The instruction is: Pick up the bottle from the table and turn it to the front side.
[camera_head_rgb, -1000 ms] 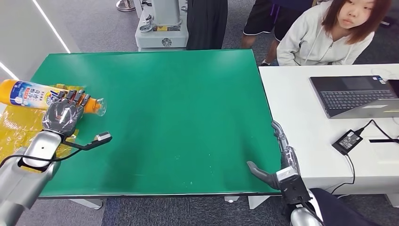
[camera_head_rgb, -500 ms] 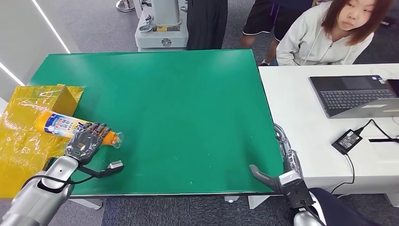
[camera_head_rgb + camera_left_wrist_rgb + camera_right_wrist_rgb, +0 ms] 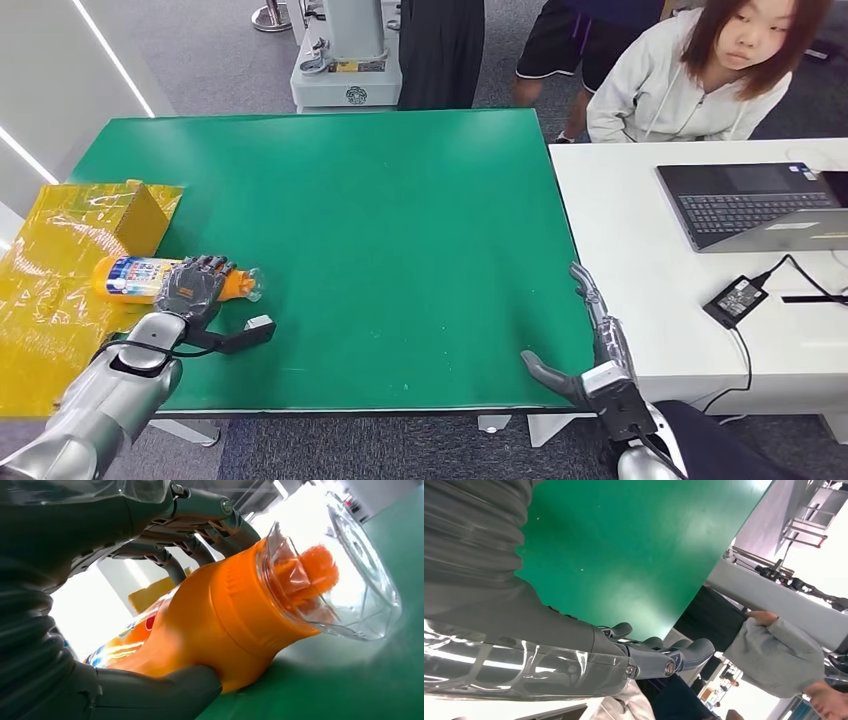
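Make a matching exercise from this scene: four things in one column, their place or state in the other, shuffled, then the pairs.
1. bottle
2. right hand
3. laptop
4. cardboard box

A. open on the white table
B. wrapped in yellow film, at the green table's left edge
C. lying sideways, held by the left hand
D. empty, fingers apart, at the green table's right edge

Pairs: 1-C, 2-D, 3-A, 4-B

Head view high, facing down over green table, wrist views close behind each hand, all sharing table

Silver arms, black cable at left wrist; dark grey left hand, right hand.
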Robot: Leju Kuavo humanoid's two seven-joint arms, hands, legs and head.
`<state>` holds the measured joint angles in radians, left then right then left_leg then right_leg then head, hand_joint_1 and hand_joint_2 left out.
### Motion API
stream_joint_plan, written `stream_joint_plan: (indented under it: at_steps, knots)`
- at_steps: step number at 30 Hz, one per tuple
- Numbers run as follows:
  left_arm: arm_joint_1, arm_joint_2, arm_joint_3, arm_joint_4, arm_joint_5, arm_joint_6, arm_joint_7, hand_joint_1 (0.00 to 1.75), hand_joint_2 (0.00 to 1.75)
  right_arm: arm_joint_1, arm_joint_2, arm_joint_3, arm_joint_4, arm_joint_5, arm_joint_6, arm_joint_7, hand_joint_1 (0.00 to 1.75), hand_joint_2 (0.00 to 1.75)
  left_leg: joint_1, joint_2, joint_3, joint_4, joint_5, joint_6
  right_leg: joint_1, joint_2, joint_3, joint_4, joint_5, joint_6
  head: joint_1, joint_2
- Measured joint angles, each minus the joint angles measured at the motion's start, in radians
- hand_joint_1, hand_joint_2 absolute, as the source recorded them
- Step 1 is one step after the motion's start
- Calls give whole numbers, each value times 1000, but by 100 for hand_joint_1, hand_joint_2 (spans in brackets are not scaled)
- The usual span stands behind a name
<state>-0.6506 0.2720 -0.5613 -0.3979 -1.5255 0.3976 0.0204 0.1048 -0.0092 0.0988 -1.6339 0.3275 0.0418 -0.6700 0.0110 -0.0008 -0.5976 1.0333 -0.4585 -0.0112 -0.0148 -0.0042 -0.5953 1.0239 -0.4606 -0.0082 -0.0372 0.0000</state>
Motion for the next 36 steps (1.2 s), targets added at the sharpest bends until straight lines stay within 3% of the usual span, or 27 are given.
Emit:
stream_joint_plan:
  at_steps: [3, 7, 13, 23, 29, 36]
  knots:
    - [-12, -1, 4, 20, 0, -10, 25, 175, 175, 0, -2, 6, 0, -1, 0, 5, 0, 175, 0, 1, 1, 0, 0, -1, 0, 1, 0, 0, 1, -1, 0, 0]
    - [-18, -1, 17, 38, -1, -16, 48, 1, 175, -2, -3, 20, 0, -2, 4, 12, 0, 175, 0, 1, 2, -2, 1, -1, 0, 1, 0, 1, 1, -2, 0, 0]
    - [-16, 4, 37, 62, 3, -48, 98, 0, 175, -23, -3, 46, 16, -3, 18, 23, 0, 175, 0, 1, 2, -3, 2, -3, 0, 3, 0, 1, 1, -3, 0, 0]
    - [-11, 10, 72, 70, 44, -21, 59, 0, 175, -26, -3, 70, 35, -3, 15, 25, 0, 175, 0, 2, 4, -5, 2, -4, 0, 3, 0, 1, 1, -4, 0, 0]
    - [42, -35, 184, 70, 203, 146, -116, 0, 175, -30, -2, 72, 52, -3, 15, 26, 0, 175, 0, -3, 3, -5, 2, -4, 0, -2, 1, 0, -1, -4, 0, 0]
    - [111, -161, 347, 43, 502, 224, -457, 0, 175, -23, -2, 69, 57, -14, 7, 31, 0, 175, -1, -3, 2, -4, 2, -4, -1, -2, 0, -2, -1, -4, 0, 0]
